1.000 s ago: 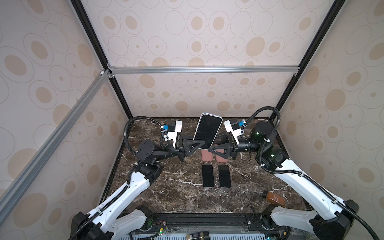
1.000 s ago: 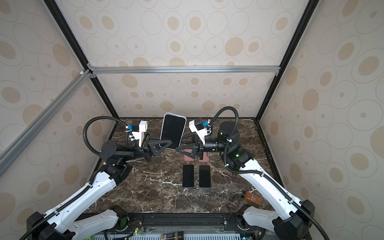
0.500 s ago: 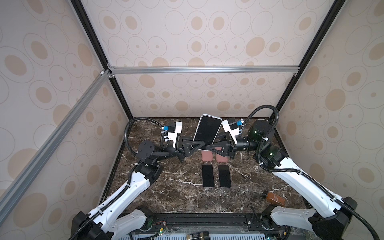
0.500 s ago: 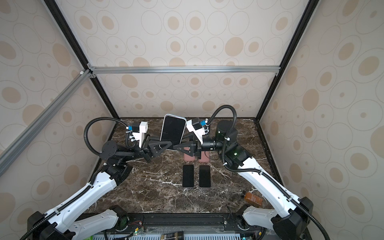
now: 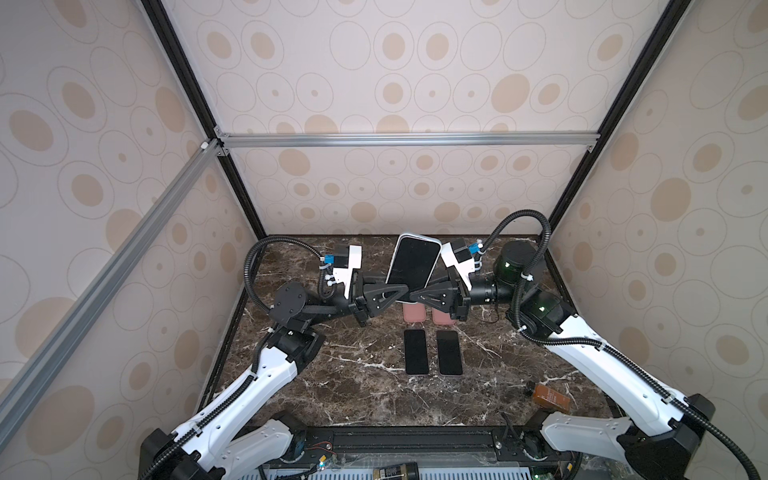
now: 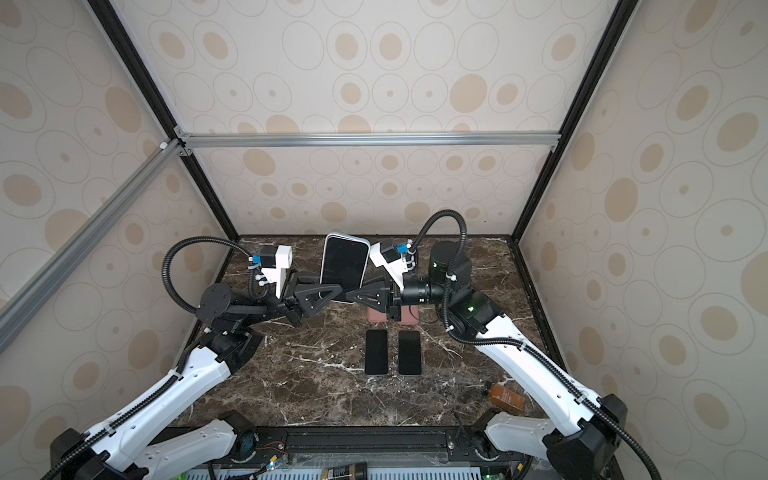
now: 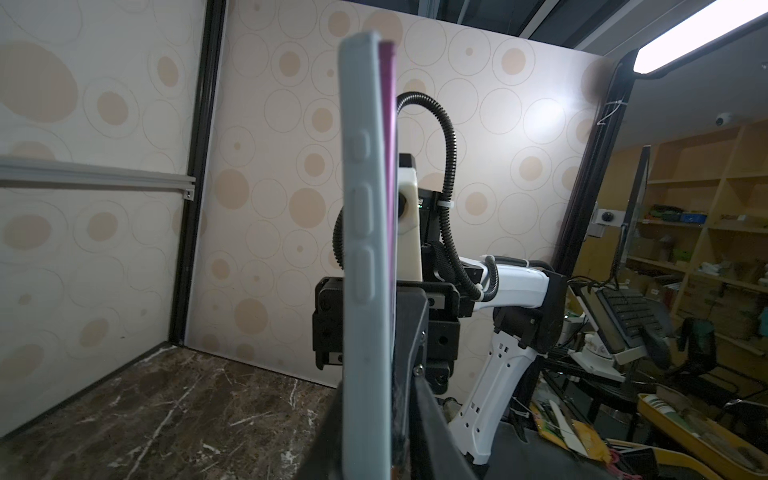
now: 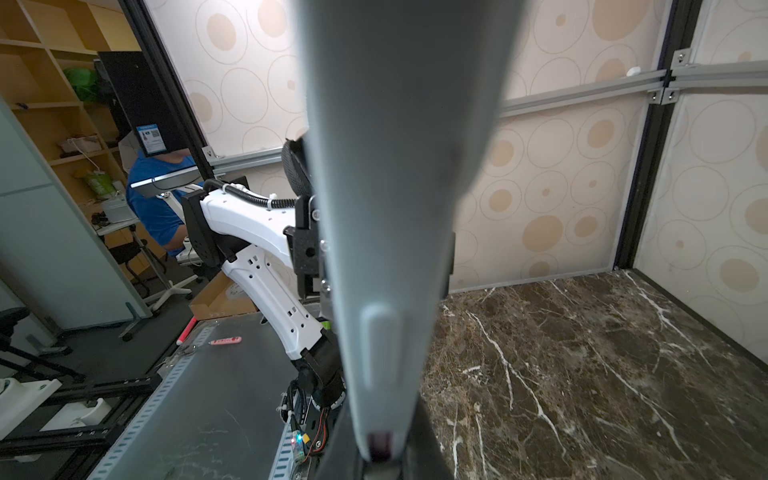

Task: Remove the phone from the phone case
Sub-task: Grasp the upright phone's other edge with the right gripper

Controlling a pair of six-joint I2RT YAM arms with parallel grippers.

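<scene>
The phone (image 5: 413, 266) (image 6: 344, 266), dark screen toward the camera, sits in a pale blue phone case (image 7: 361, 249) (image 8: 395, 208) and is held upright above the back of the table. My left gripper (image 5: 404, 291) (image 6: 337, 291) (image 7: 374, 415) grips its lower left edge, with a finger lying against each face. From the other side my right gripper (image 5: 412, 296) (image 6: 349, 296) (image 8: 380, 457) is shut on the lower right edge. In the left wrist view the phone's magenta edge (image 7: 390, 166) shows beside the case.
Two bare black phones (image 5: 416, 352) (image 5: 449, 352) lie side by side mid-table on the dark marble table (image 5: 353, 395). Two pink cases (image 5: 414, 311) (image 5: 440, 316) lie just behind them, under the grippers. A brown bottle (image 5: 550, 399) lies at the front right.
My right gripper has moved left to the cased phone and shut on its lower right edge. The phone has tilted and dropped slightly. The left arm has stayed in place.
</scene>
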